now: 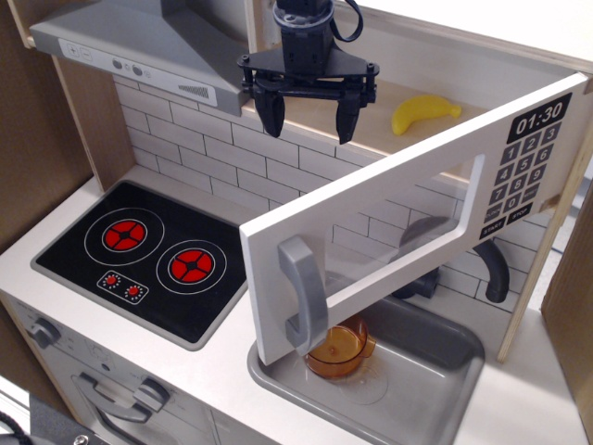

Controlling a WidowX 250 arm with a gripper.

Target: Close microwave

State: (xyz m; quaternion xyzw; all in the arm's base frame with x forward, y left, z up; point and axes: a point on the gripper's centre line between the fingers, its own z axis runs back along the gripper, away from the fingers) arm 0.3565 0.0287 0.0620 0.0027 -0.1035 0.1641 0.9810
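The toy microwave's white door (389, 209) stands swung wide open toward me, over the sink. Its clear window, grey vertical bar handle (304, 292), black clock display reading 01:30 (539, 118) and black keypad (519, 176) all show. Inside the wooden microwave shelf lies a yellow banana (423, 113). My black gripper (306, 119) hangs open and empty above and behind the door's free end, in front of the shelf's left part, apart from the door.
A grey slanted extractor hood (130, 46) is at the upper left, close to my gripper. A black hob with two red burners (153, 250) lies below. A grey sink (426, 371) holds an orange cup (340, 348). A dark faucet (491, 269) stands behind the door.
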